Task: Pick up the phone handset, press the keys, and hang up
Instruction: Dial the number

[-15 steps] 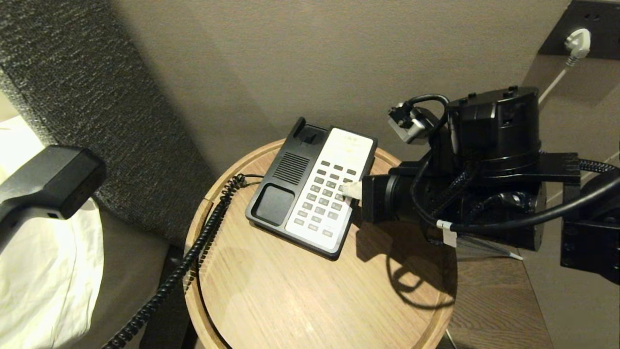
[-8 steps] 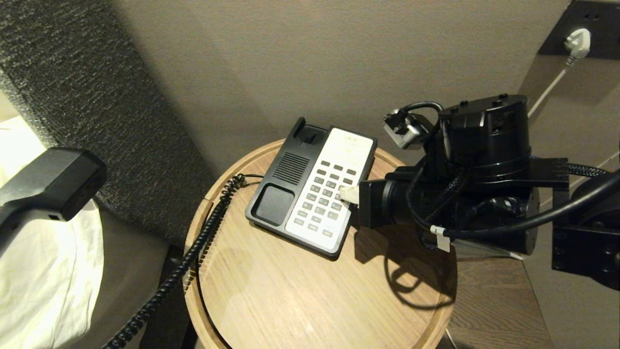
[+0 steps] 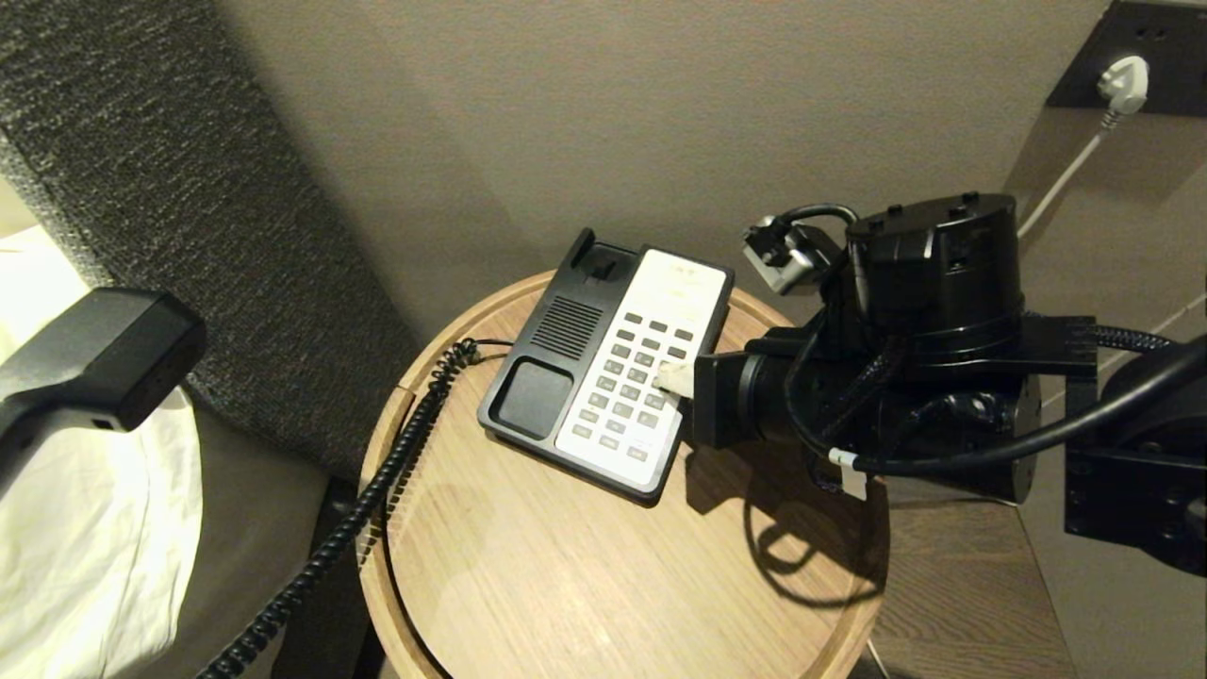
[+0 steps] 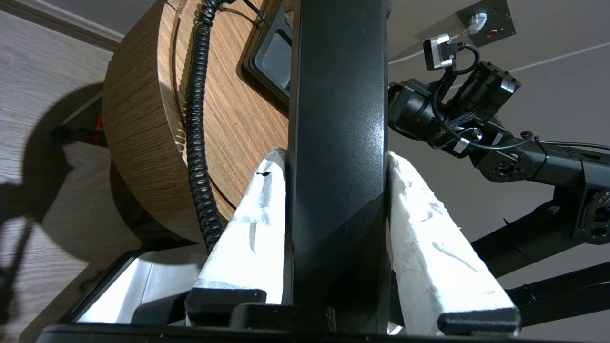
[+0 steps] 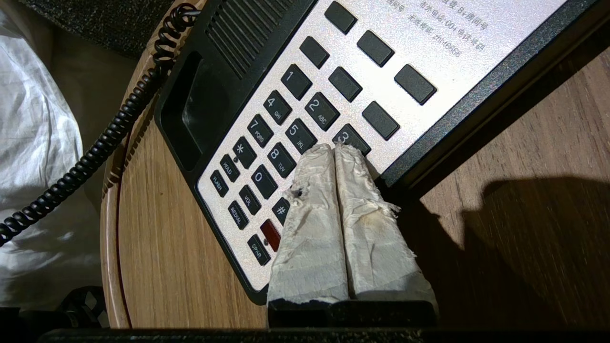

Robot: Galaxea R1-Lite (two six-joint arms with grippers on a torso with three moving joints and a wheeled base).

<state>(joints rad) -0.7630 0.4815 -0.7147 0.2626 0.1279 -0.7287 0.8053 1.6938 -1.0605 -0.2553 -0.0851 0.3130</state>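
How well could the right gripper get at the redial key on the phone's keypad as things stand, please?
Probably yes. The right gripper, fingers shut together, already rests on the keypad by the 3 key, and the redial key lies uncovered a few rows away. The phone handset is held clear by the left gripper.

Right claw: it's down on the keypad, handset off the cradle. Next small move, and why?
Probably lift the right claw straight off the keypad. Its shut, taped tips sit by the 3 key, so a press looks made. The left claw holds the phone handset clear of the empty cradle; more keys or hanging up need the tips raised.
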